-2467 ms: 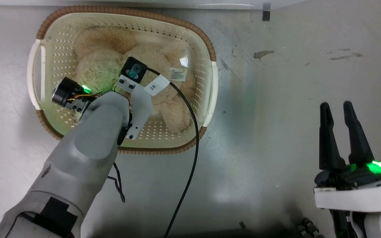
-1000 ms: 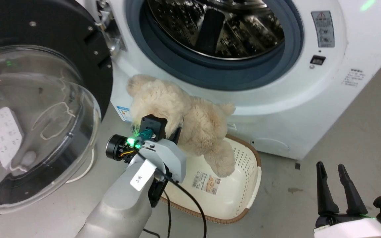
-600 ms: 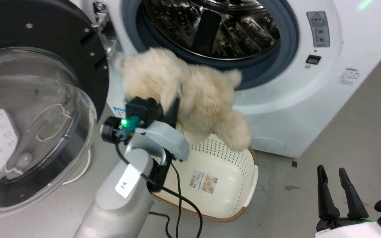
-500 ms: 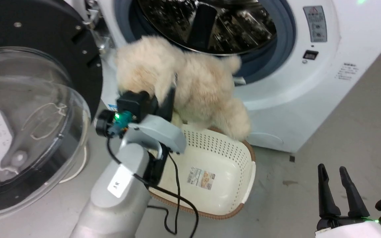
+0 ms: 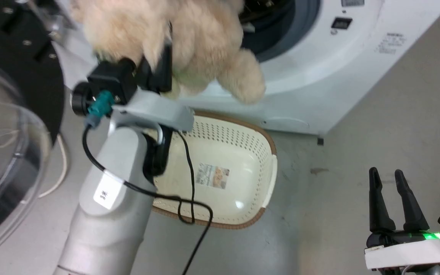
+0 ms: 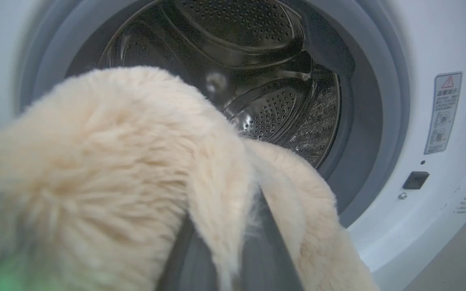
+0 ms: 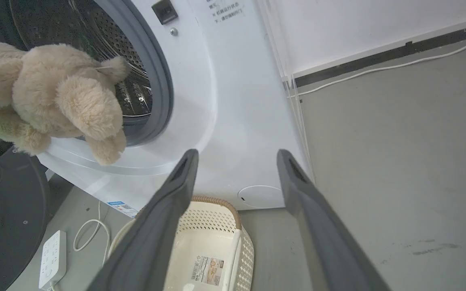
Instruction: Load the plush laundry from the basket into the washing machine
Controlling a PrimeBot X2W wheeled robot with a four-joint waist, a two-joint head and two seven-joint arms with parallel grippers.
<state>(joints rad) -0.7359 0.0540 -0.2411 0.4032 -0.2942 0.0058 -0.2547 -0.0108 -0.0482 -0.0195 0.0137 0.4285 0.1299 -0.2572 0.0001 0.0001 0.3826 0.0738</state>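
Observation:
The plush laundry [image 5: 197,42] hangs in the air in front of the washing machine [image 5: 319,80], level with the lower rim of its open drum [image 6: 265,81]. My left gripper [image 5: 163,67] is shut on the plush laundry, and a fold of fur [image 6: 115,194] sits pinched between its dark fingers [image 6: 269,246]. In the right wrist view the plush laundry [image 7: 55,93] hangs before the grey gasket. Below it on the floor, the basket [image 5: 243,191] shows a label on its bottom. My right gripper [image 5: 390,177] stands open at the lower right, holding nothing.
The washer's black-rimmed door [image 5: 17,61] stands swung open at the left, its clear bubble [image 5: 2,160] close to my left arm. A white power strip [image 7: 53,258] and its cable lie on the floor beneath the door. Grey floor [image 5: 376,126] stretches to the right.
The left arm has lifted the plush laundry from just above the basket up to the drum opening. The head camera has shifted. The right gripper has stayed open.

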